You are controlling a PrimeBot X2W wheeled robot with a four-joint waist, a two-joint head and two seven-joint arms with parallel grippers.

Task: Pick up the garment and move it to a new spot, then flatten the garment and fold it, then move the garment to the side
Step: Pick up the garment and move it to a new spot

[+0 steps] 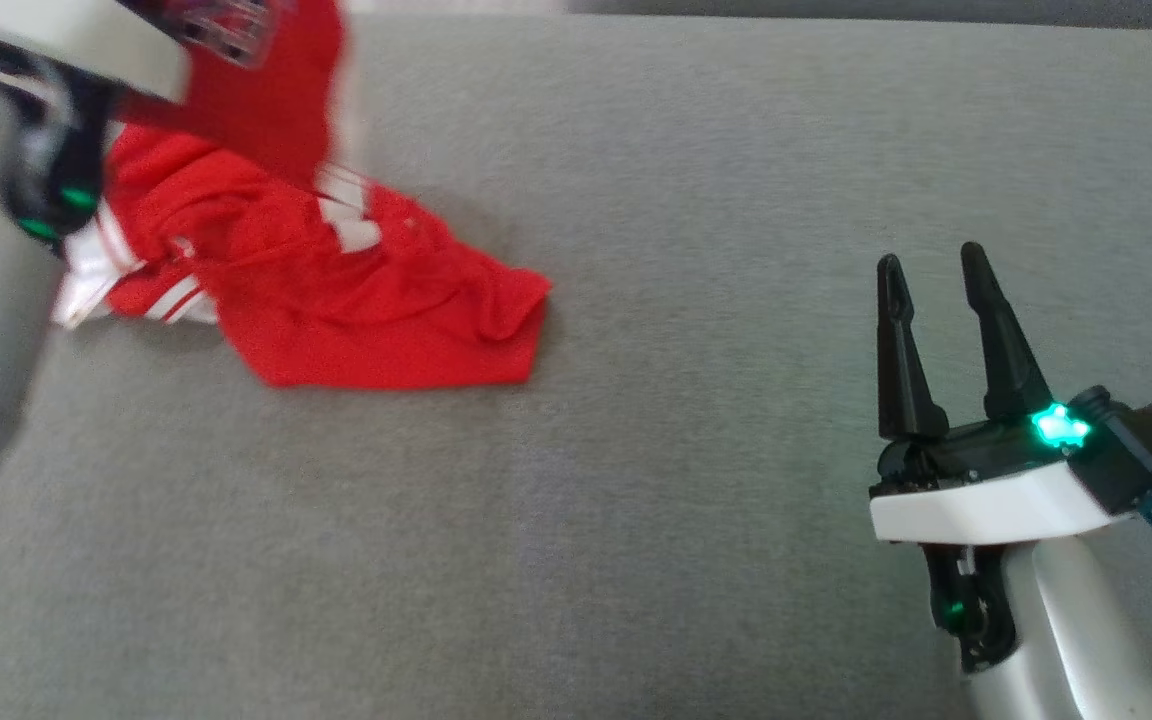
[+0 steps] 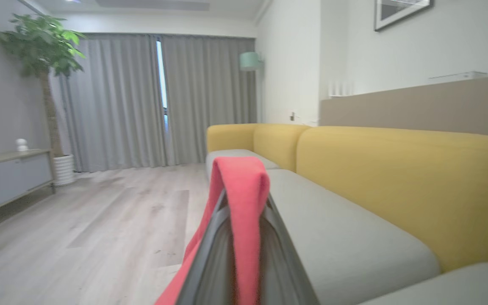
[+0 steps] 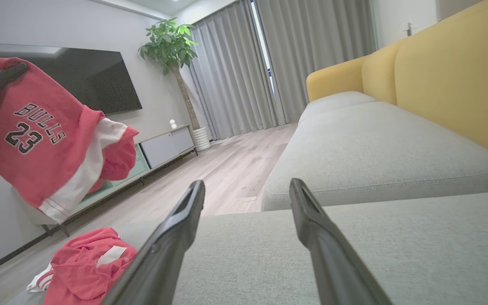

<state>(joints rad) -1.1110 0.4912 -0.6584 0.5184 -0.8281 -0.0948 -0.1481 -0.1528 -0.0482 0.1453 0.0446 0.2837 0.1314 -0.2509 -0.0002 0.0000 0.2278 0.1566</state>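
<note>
Left wrist view has the left gripper clamped on a fold of the red garment. The right gripper is spread, empty and well apart. Pick-up looks begun; relocating, flattening and folding remain.

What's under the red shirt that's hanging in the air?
Below the hanging red shirt, more red-and-white cloth lies crumpled on the grey sofa cushion. Whatever is beneath that heap is covered, so I cannot tell.
</note>
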